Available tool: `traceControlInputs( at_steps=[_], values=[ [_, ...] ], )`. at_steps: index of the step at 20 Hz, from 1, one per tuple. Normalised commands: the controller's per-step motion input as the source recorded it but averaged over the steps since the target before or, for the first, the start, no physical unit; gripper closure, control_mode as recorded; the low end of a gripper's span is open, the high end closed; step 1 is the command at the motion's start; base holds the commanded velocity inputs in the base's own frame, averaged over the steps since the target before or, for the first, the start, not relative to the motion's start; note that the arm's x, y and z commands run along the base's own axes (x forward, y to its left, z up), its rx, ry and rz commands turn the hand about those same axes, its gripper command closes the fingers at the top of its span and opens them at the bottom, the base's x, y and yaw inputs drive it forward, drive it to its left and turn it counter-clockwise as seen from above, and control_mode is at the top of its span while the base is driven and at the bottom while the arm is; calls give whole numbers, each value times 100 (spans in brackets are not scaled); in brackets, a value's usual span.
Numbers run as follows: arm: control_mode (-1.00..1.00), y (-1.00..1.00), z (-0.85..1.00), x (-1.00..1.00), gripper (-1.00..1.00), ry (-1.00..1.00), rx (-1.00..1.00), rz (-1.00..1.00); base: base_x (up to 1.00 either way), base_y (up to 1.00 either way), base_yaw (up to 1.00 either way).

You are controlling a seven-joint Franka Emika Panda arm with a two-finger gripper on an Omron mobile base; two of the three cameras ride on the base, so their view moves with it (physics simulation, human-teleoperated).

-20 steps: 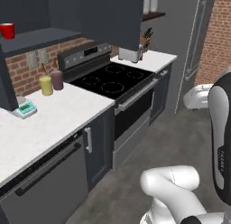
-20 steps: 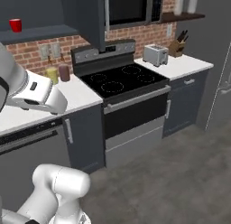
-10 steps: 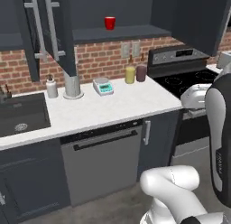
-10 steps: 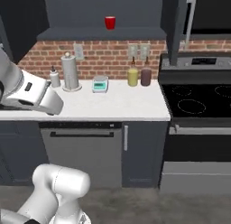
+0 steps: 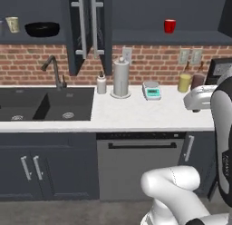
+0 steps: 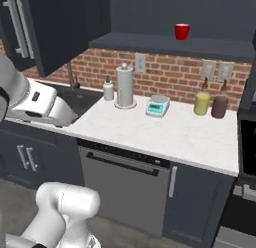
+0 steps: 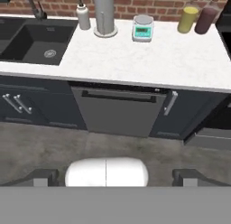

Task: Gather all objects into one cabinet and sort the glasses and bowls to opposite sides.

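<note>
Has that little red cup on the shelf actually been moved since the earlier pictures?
No. The red cup stands on the same shelf above the yellow canister; the base drove, so the whole view shifted.

The counter (image 5: 136, 115) is faced squarely from behind-left, seen at an angle from behind-right, and looked down upon from nearer by the hand camera; the scale (image 5: 152, 90) is shared by all three.
</note>
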Motion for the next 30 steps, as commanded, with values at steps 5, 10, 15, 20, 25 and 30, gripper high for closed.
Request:
traceControlInputs(
  at_steps=[5, 10, 15, 20, 25, 30],
  values=[
    [100, 0, 0, 0, -100, 0, 0, 0, 40, -65, 3],
    [100, 0, 0, 0, -100, 0, 0, 0, 31, -54, -6],
    [100, 0, 0, 0, -100, 0, 0, 0, 29, -20, -20],
    [100, 0, 0, 0, -100, 0, 0, 0, 36, 0, -23],
    [100, 0, 0, 0, -100, 0, 0, 0, 45, 0, -26],
    [100, 0, 0, 0, -100, 0, 0, 0, 50, 0, -25]
  ],
)
